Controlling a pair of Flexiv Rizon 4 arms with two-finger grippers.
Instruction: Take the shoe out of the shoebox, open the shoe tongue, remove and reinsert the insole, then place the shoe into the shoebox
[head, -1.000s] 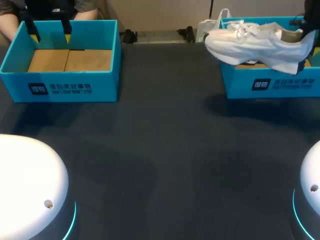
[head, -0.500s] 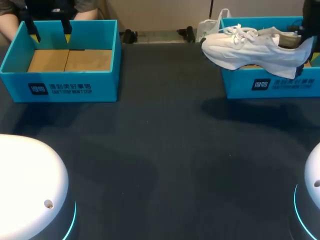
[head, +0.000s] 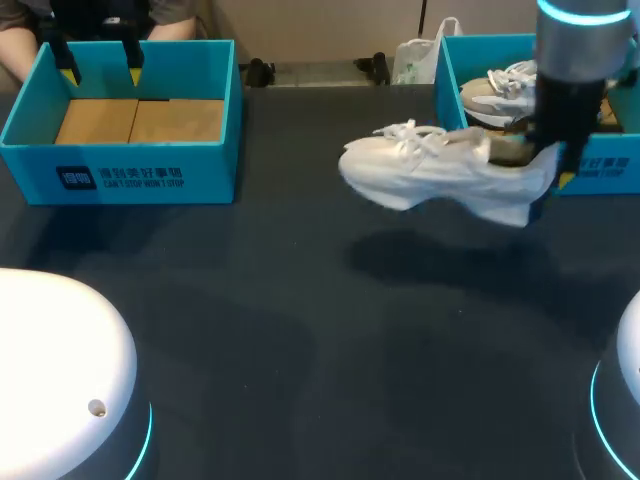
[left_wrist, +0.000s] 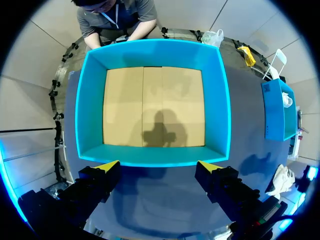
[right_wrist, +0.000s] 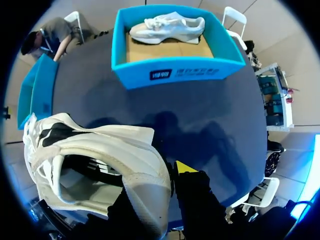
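Observation:
A white lace-up shoe hangs above the dark table, toe pointing left, clear of the right blue shoebox. My right gripper is shut on its heel collar. In the right wrist view the shoe fills the space beside the gripper; one yellow fingertip shows outside the heel and the other is hidden inside the shoe. A second white shoe lies in that shoebox. My left gripper hovers open over the near wall of the left blue shoebox.
The left shoebox stands at the back left and holds only its brown cardboard floor. Dark tabletop stretches between the two boxes and toward the front. The arms' white bases fill the front corners.
My right arm has carried the shoe leftward and forward, from above the right shoebox out over the open table. The second shoe in the box is now uncovered. The left arm has not moved.

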